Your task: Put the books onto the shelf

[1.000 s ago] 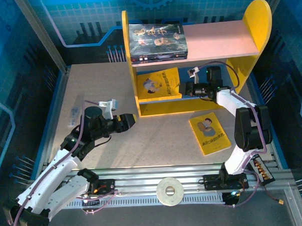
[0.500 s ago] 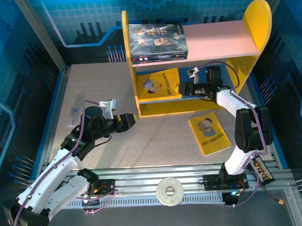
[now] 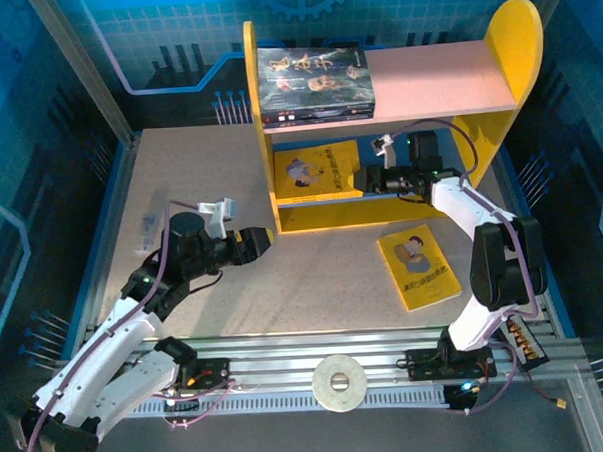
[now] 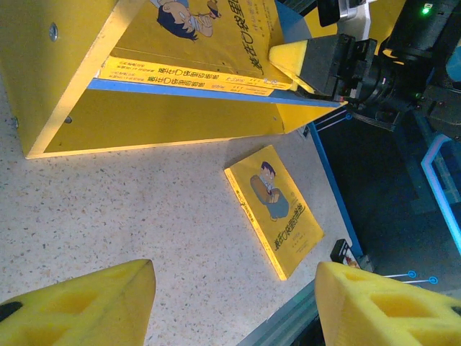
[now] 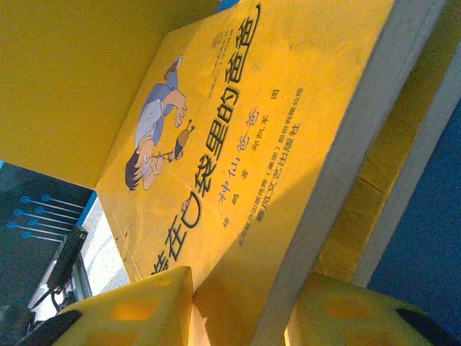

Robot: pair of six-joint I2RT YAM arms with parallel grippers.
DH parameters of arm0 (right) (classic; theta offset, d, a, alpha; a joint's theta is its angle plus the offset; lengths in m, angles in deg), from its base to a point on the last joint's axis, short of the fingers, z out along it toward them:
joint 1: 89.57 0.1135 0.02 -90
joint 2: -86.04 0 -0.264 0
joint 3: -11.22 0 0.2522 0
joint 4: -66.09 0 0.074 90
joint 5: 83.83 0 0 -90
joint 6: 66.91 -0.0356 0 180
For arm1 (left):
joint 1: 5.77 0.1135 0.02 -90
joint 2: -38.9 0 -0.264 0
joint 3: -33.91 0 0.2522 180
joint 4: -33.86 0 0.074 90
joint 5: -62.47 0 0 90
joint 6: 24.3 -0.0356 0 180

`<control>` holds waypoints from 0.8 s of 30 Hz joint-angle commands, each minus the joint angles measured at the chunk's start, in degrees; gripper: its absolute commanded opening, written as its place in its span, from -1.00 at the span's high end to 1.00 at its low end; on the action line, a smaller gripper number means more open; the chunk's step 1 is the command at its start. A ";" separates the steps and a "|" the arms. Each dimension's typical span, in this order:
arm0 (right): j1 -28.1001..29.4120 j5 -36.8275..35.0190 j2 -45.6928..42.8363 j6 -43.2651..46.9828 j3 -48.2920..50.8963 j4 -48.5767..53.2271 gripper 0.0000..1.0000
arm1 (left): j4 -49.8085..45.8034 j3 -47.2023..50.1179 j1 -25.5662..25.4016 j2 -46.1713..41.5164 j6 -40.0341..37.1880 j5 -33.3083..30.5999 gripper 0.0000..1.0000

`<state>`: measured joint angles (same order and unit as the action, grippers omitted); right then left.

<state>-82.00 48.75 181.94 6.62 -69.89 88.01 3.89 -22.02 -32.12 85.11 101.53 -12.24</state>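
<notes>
Two arms are working on a speckled beige tabletop (image 3: pixel 189 161), which blue panels (image 3: pixel 154 52) printed with circuit lines are fencing in. A ribbed metal rail (image 3: pixel 287 349) is running along the near edge, and a white ring (image 3: pixel 337 383) is lying on it.

Left: the left tool (image 3: pixel 266 236) is hovering high over bare tabletop, just beside the shelf's left front corner. Its yellow pads (image 4: pixel 86 303) are standing spread with nothing between them.

Centre: the shelf (image 3: pixel 445 75) is standing at the far side. A dark stack of books (image 3: pixel 312 80) is lying flat at the left end of the pink upper board. The yellow books (image 3: pixel 317 168) are lying on the blue lower board.

Right: the right tool (image 3: pixel 365 178) is sitting inside the lower tier, its pads straddling the right edge of the yellow books. Whether they are pinching cannot be told. One yellow book (image 3: pixel 417 266) is lying flat on the tabletop in front of the shelf, apart from it.
</notes>
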 commanded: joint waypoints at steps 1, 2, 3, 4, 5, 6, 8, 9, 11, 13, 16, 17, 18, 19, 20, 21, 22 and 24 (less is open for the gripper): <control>1.05 -2.72 -1.67 2.64 -1.77 3.75 0.21 | 0.92 0.25 0.51 -0.69 -0.76 1.26 -0.22; 1.15 -3.34 -1.79 2.88 -1.82 4.11 0.19 | 0.91 0.34 0.51 -0.70 -0.69 1.23 -0.22; 1.22 -3.84 -1.93 3.08 -1.83 4.52 0.17 | 0.91 0.35 0.51 -0.74 -0.77 1.15 -0.22; 1.31 -4.31 -2.02 3.27 -1.90 4.86 0.16 | 0.87 0.38 0.51 -0.79 -0.84 1.15 -0.22; 1.39 -4.88 -2.25 3.46 -1.98 5.17 0.15 | 0.74 0.34 0.51 -0.85 -0.81 1.15 -0.22; 1.39 -5.34 -2.49 3.59 -2.04 5.44 0.12 | 0.78 0.38 0.51 -0.95 -0.83 1.06 -0.22; 1.39 -5.89 -2.72 3.80 -2.02 5.84 0.05 | 0.74 0.47 0.51 -1.06 -0.78 1.06 -0.22; 1.39 -6.18 -2.82 3.90 -2.15 6.13 0.01 | 0.79 0.44 0.51 -1.07 -0.80 1.06 -0.22; 1.39 -6.63 -2.82 4.14 -2.50 6.66 -0.03 | 0.72 0.59 0.53 -1.11 -0.85 1.06 -0.22; 1.51 -6.90 -2.82 4.33 -2.86 7.25 -0.07 | 0.70 0.62 0.56 -1.22 -0.78 1.10 -0.22; 1.48 -7.41 -2.82 4.60 -3.14 7.82 -0.13 | 0.66 0.60 0.60 -1.30 -0.76 1.08 -0.22; 1.56 -7.56 -2.84 4.67 -3.22 7.96 -0.14 | 0.65 0.64 0.60 -1.31 -0.74 1.06 -0.22; 1.53 -7.71 -2.82 4.69 -3.31 8.08 -0.15 | 0.65 0.68 0.60 -1.38 -0.73 1.11 -0.22; 1.56 -7.77 -2.82 4.76 -3.31 8.18 -0.16 | 0.67 0.74 0.60 -1.39 -0.74 1.07 -0.22; 1.53 -7.94 -2.83 4.82 -3.31 8.34 -0.17 | 0.65 0.69 0.60 -1.48 -0.75 1.02 -0.22; 1.50 -8.12 -2.87 4.93 -3.39 8.51 -0.18 | 0.60 0.76 0.60 -1.48 -0.77 0.97 -0.22; 1.48 -8.26 -2.87 4.96 -3.36 8.62 -0.18 | 0.57 0.76 0.59 -1.50 -0.81 0.97 -0.22; 1.49 -8.49 -2.96 5.13 -3.31 8.80 -0.19 | 0.56 0.78 0.60 -1.48 -0.77 1.01 -0.22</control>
<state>-81.21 41.13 180.24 10.40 -71.64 95.03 3.89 -21.95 -31.86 84.46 101.53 -12.24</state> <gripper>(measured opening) 0.595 0.611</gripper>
